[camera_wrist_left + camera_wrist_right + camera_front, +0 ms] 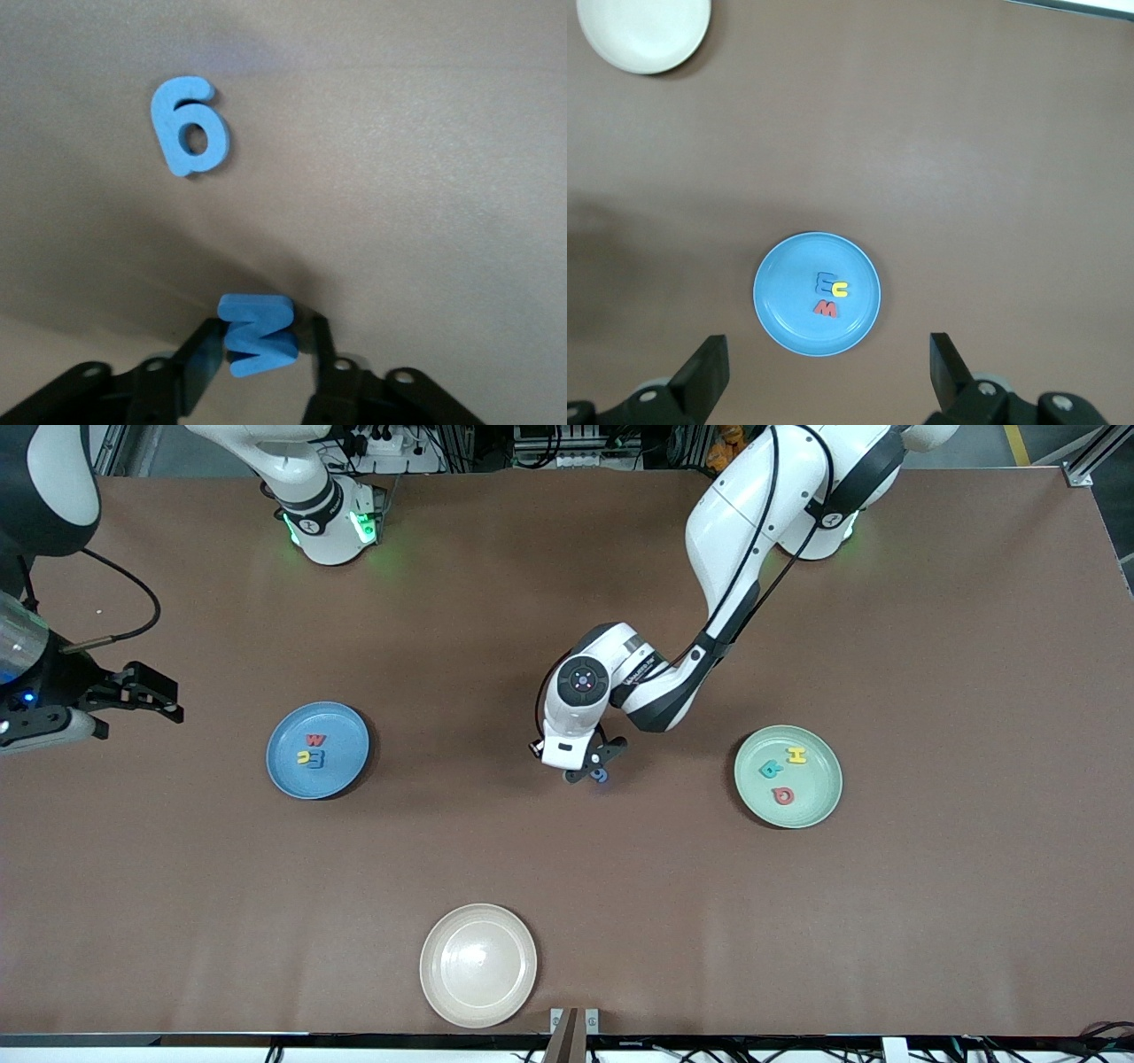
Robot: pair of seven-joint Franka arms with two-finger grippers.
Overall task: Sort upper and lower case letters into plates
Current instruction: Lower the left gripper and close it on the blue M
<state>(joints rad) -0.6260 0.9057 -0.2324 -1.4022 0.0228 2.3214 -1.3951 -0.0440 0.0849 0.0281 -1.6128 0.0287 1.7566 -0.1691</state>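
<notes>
My left gripper (586, 769) is down at the middle of the table, closing on a small blue M-shaped letter (257, 335) that lies flat between its fingers (205, 354). A second blue letter (190, 126), shaped like a 6, lies flat on the table close by and shows beside the fingers (601, 775). The blue plate (288, 775) holds a red (315, 740), a yellow (304, 757) and a blue letter (317, 759). The pale green plate (819, 797) holds a teal (772, 769), a yellow (796, 755) and a red letter (783, 795). My right gripper (164, 700) waits open and empty at the right arm's end, beside the blue plate (780, 310).
An empty cream plate (478, 965) sits near the table's front edge, closer to the camera than both other plates. Bare brown tabletop lies between the plates. The two arm bases stand along the table's back edge.
</notes>
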